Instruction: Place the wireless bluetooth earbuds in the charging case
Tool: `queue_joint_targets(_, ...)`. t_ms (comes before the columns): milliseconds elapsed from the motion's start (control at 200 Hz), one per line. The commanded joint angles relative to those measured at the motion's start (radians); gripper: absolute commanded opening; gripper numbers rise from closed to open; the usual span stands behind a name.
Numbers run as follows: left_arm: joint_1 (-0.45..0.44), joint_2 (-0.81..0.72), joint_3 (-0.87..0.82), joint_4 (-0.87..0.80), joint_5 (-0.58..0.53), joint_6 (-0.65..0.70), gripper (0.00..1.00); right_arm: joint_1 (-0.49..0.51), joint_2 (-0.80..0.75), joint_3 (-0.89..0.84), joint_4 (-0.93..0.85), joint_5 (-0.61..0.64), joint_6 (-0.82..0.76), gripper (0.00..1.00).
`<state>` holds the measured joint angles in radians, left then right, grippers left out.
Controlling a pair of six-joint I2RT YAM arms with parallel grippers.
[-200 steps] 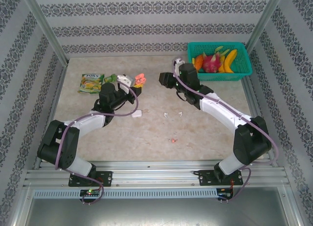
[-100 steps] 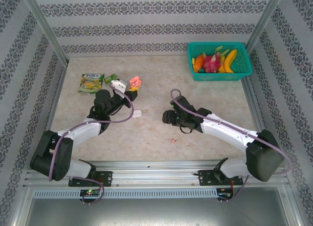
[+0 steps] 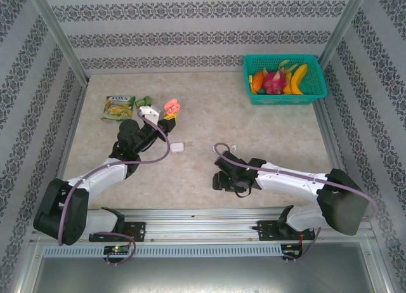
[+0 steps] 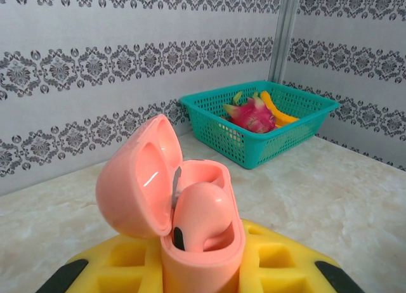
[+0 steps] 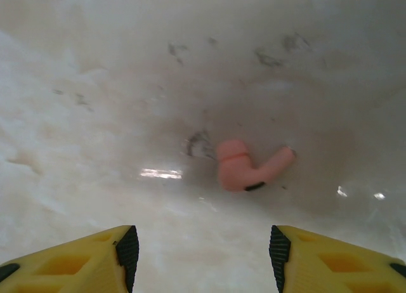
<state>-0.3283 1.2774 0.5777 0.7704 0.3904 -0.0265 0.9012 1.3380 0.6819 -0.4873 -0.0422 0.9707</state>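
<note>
walls [image 3: 190,26] wore grey damask bands on white | table [image 3: 203,103] was beige, marbled, faintly glossy | aluminium posts [image 3: 57,33] stood at back corners

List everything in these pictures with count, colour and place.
salmon-pink plastic charging case: 1, pink, lid open, held in the left gripper
salmon-pink stemmed earbud: 1, pink, on the beige marbled table beneath the right gripper
white pebble-shaped case: 1, white, table, left of centre
teal plastic basket: 1, teal, far right corner
fruit: several, yellow, orange, pink, in the basket
green-yellow snack packet: 1, far left
left gripper: 1, yellow-black, shut on the pink case
right gripper: 1, yellow-black, open
</note>
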Motion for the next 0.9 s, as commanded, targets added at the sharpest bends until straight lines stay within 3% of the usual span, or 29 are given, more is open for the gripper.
queue_joint_targets(0,-0.01,-0.042,-0.014,0.005,-0.01,0.01,0.0,0.01,0.013,-0.019,0.004,-0.011,0.027,0.59)
queue_joint_targets(480,-0.009,-0.01,-0.018,0.036,-0.015,-0.012,0.0,-0.046,0.187,0.14,0.057,-0.008,-0.083,0.59)
queue_joint_targets(679,-0.01,-0.015,-0.023,0.034,-0.026,-0.011,0.0,-0.06,0.144,0.227,0.054,-0.01,-0.135,0.58)
queue_joint_targets(894,-0.01,-0.015,-0.031,0.037,-0.028,-0.017,0.0,-0.1,0.093,0.169,0.059,0.009,-0.132,0.58)
